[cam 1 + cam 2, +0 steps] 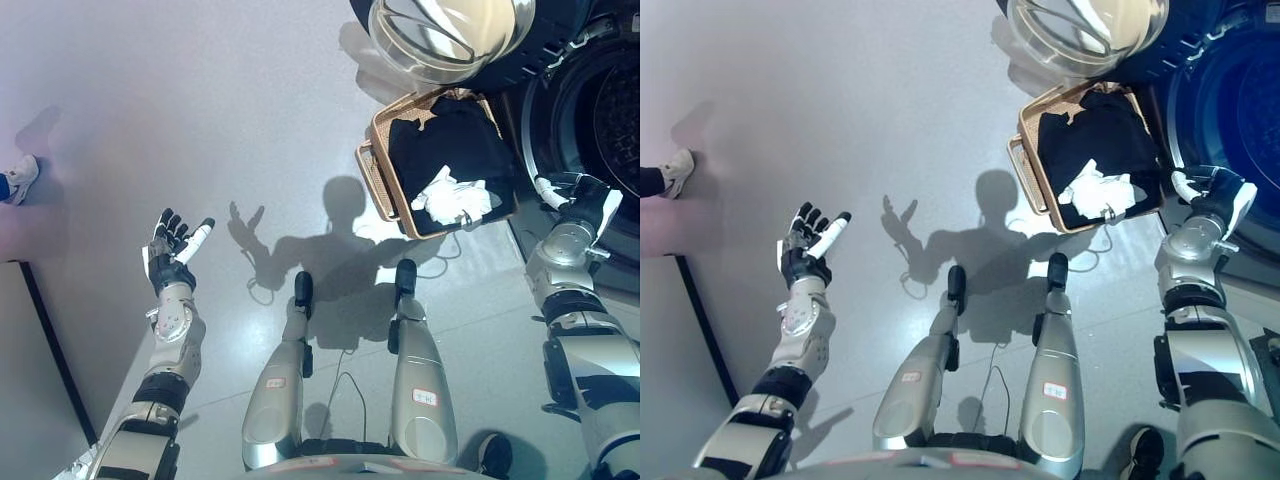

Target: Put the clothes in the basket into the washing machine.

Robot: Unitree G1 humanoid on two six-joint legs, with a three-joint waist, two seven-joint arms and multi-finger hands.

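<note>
A brown wicker basket [384, 172] stands on the floor at the upper right, next to the washing machine [590, 110]. It holds dark clothes [445, 140] and a white garment [455, 197]. The machine's round glass door [445, 35] hangs open above the basket. My right hand [580, 195] is beside the basket's right edge, in front of the drum opening, empty with fingers relaxed. My left hand [172, 245] is far to the left over the bare floor, open with fingers spread and empty.
A person's white shoe [20, 178] shows at the left edge. A dark strip [45, 330] runs along the floor at the lower left beside a wall.
</note>
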